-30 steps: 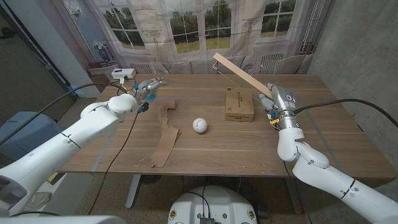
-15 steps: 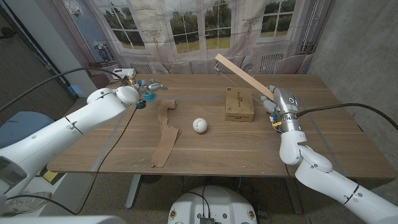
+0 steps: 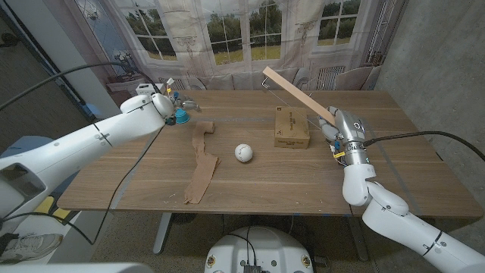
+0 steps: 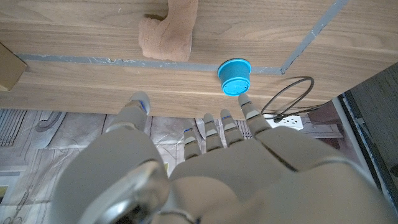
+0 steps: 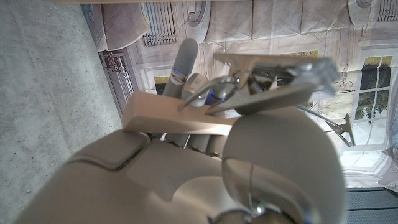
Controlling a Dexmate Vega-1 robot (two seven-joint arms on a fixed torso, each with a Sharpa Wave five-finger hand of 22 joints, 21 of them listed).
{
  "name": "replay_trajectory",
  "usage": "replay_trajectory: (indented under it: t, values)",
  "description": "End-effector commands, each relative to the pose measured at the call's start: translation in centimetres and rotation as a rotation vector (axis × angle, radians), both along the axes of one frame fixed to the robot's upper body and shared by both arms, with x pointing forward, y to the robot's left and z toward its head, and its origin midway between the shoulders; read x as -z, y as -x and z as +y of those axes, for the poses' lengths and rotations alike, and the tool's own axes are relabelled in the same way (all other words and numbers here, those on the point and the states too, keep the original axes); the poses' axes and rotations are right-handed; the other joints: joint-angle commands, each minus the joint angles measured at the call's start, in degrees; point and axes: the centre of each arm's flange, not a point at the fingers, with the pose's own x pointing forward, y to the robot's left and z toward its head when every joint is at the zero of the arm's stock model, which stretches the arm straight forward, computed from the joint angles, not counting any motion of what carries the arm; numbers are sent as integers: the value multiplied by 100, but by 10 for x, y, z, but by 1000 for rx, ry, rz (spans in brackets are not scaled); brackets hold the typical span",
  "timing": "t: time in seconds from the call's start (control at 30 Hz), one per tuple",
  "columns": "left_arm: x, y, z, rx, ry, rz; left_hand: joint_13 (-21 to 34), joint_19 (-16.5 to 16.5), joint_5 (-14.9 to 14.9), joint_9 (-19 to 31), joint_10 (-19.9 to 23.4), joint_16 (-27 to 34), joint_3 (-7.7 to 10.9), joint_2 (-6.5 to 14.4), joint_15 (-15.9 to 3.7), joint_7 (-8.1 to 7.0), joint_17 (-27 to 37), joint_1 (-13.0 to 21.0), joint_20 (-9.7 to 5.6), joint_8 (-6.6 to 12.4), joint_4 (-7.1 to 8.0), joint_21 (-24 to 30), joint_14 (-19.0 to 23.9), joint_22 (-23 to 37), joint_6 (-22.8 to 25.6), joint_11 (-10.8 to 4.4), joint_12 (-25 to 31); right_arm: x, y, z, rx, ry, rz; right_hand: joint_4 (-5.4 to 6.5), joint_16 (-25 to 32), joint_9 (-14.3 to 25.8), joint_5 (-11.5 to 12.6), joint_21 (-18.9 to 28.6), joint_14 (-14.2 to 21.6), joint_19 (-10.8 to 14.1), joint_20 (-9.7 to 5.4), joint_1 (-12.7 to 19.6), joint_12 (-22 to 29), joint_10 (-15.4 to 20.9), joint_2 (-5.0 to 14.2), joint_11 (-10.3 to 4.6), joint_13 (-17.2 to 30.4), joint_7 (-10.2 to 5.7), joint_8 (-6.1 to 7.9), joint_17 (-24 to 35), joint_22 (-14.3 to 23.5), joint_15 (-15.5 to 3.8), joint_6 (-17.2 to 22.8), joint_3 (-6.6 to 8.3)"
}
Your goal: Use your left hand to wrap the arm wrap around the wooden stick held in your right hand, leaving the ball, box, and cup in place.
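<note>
The left hand (image 3: 184, 105) has its fingers spread and holds nothing, just beside the small blue plastic cup (image 3: 182, 116), so a careless reach could knock it. The tan fabric arm wrap (image 3: 201, 161) lies on the wooden table (image 3: 303, 174). The right hand (image 3: 336, 130) grips the long pale wooden stick (image 3: 297, 92) above the brown cardboard box (image 3: 292, 127).

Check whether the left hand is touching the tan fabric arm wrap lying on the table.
Apart. The left wrist view shows bare wood between the left hand and the tan fabric arm wrap.
</note>
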Motion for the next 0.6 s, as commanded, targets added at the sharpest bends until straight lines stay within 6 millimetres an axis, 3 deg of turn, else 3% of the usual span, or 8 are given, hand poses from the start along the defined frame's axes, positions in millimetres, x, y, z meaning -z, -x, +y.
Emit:
replay_trajectory:
  t: [0.03,0.43,0.47,0.5,0.6]
  values:
    - [-22,-24,-23,-63,-191,103,19,26,51,31,2,-12,-15,-18,-51,-45,16,139,-7,-30,-19,50,37,8,-7,-52,-14,5,5,0,-12,-4,-14,36,237,1,11,72,-20,-30,-147,-716,54,-18,705,11,19,173,48,29,-5,-236,615,85]
    - [-26,-40,-38,-94,-274,244,28,278,157,37,25,-3,-57,-201,-98,-79,16,540,7,-70,-40,130,148,-1,-55,-14,-34,10,7,-3,-10,-18,-19,27,246,-47,2,158,-21,-55,-155,-731,100,-22,701,8,19,180,65,29,-56,-237,630,109]
    - [-26,-41,-39,-96,-280,247,30,324,177,38,38,6,-66,-225,-110,-83,16,619,-28,-71,-34,146,192,0,-43,12,-34,10,7,-3,-11,-18,-18,27,246,-42,2,162,-21,-58,-157,-732,103,-27,701,-5,21,183,69,29,-59,-238,625,110]
    - [-26,-43,-40,-99,-287,251,33,464,207,40,100,14,-94,-266,-134,-80,16,745,-168,-77,-10,197,256,1,-22,33,-21,10,7,-3,-12,-19,-18,27,247,-40,1,167,-20,-60,-157,-733,105,-29,700,-7,20,175,72,29,-62,-238,623,111]
    - [-25,-46,-45,-110,-314,264,36,682,235,43,166,36,-144,-306,-195,-69,13,880,-241,-73,22,273,381,-6,48,44,-13,10,6,-4,-12,-22,-19,22,249,-50,-3,213,-17,-68,-153,-741,56,4,698,-4,-87,182,87,28,-89,-238,623,122]
